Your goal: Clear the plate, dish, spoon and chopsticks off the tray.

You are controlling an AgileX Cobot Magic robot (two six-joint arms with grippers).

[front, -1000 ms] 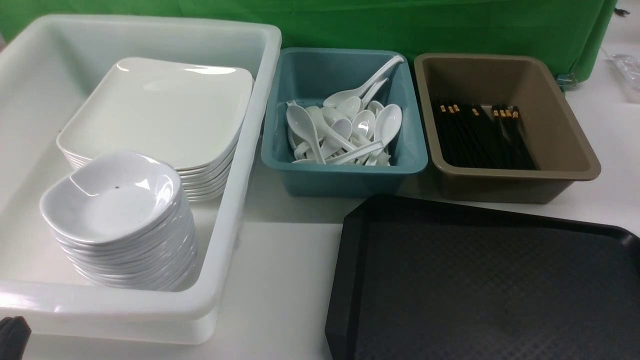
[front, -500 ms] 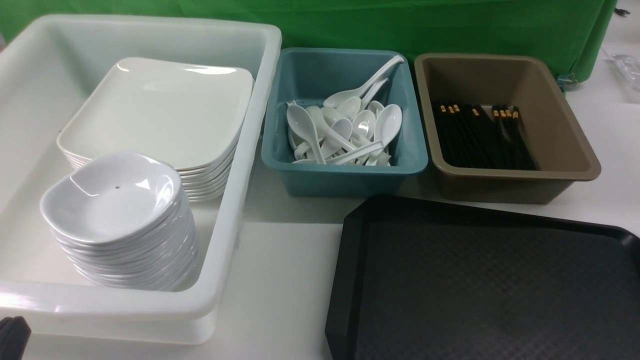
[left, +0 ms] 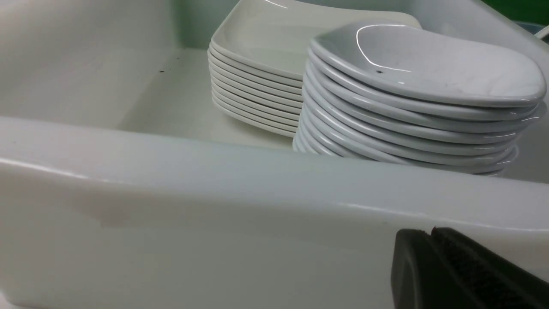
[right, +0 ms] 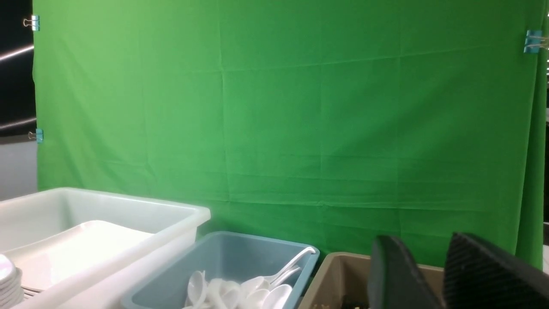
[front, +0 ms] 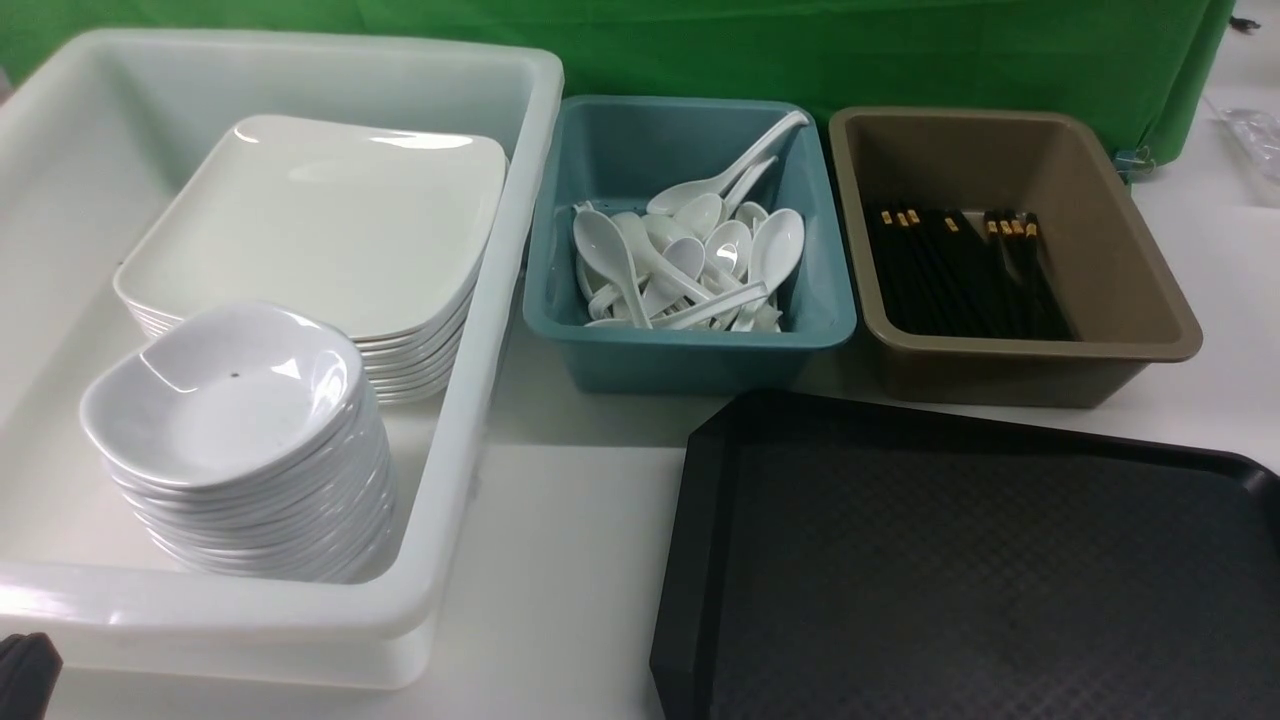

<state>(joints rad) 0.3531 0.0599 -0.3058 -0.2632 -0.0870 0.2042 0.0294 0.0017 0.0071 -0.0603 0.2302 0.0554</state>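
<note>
Everything unmoved; right end effector (right: pixel 422 251) ajar, empty

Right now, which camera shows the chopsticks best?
The front view: the chopsticks lie in plain sight inside the brown tub. The right wrist view catches only the chopsticks' tips; the left wrist view misses them.

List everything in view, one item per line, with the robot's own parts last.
white tub: one, white, left of table
plates: one stack, white, far end of white tub
dishes: one stack, white, near end of white tub
teal tub: one, teal, centre
spoons: a heap, white, in teal tub
brown tub: one, brown, right
chopsticks: a bundle, black with gold bands, in brown tub
tray: one, black, front right, bare
cloth: one, green, behind
left tool: black, shut, outside white tub
right tool: black, open, empty
</note>
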